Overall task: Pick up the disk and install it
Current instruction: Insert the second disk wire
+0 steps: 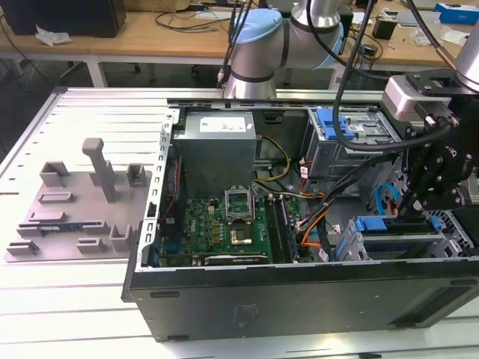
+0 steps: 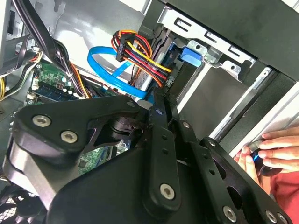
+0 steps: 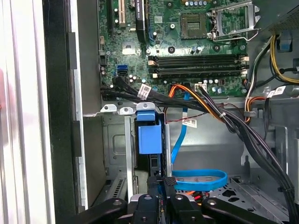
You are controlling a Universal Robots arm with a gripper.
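Open PC case (image 1: 299, 299): motherboard (image 1: 224, 221), power supply (image 1: 217, 146). Grey jig (image 1: 75, 202) on the exterior view's left.

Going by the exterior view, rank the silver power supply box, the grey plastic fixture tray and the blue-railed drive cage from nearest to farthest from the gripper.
1. Blue-railed drive cage, directly below the gripper.
2. Silver power supply box, mid-case, toward the exterior view's left.
3. Grey plastic fixture tray, outside the case, far on the exterior view's left.

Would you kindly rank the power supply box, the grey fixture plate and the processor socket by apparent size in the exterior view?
1. Grey fixture plate, widest in frame.
2. Power supply box, clearly smaller in spread.
3. Processor socket, by far the smallest.

The plate and the box lie at similar depth, so the order looks dependable.
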